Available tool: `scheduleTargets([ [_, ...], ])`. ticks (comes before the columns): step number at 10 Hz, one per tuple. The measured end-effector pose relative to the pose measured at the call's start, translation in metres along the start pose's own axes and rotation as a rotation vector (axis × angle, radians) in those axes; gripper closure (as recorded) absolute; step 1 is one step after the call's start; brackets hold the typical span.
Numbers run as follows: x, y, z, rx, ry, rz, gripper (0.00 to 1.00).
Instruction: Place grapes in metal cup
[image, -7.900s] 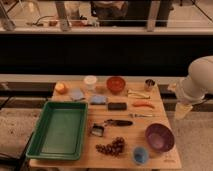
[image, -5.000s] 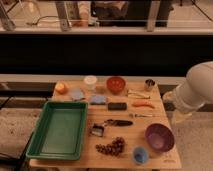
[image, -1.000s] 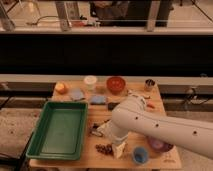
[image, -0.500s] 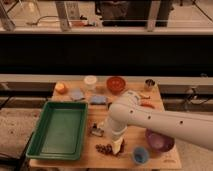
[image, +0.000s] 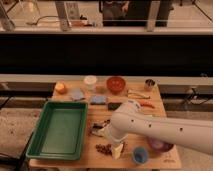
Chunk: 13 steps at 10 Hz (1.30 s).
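Status: task not done, first step in hand.

The grapes (image: 104, 148) lie on the table (image: 94, 159), just right of the near right corner of the tray (image: 57, 129). They are not lifted.

My gripper (image: 118, 149) hangs low, right of the tray and above the far side of the grapes. Whether it touches them I cannot tell, since the arm covers much of that spot. It is wide open and holding nothing.

The cup (image: 149, 84) stands upright well to the right of the tray, past its far edge (at the table's far right corner). I see nothing of the grapes in it.

Under way: the approach, by my judgement. Whether the gripper has met the bunch yet I cannot tell.

Left: close on the grapes, lift, carry them away from the tray to the far right, and release over the cup. The carry crosses several small things lying right of the tray, so it calls for height.
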Motion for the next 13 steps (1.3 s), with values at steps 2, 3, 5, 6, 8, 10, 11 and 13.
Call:
scheduleTargets([
  [2,0.005,-0.007,0.019,-0.02,-0.01,0.033,0.2],
  [3,0.012,-0.006,0.03,-0.031,-0.012,0.049,0.2],
  [5,0.034,-0.003,0.049,-0.035,-0.017,0.092,0.2],
  [6,0.045,0.001,0.051,-0.034,-0.015,0.117,0.2],
  [8,0.067,0.014,0.045,-0.023,-0.006,0.169,0.2],
  [10,0.079,0.028,0.037,-0.01,0.002,0.208,0.2],
  [11,0.078,0.031,0.036,-0.006,-0.001,0.211,0.2],
  [13,0.067,0.028,0.04,-0.003,-0.016,0.203,0.2],
])
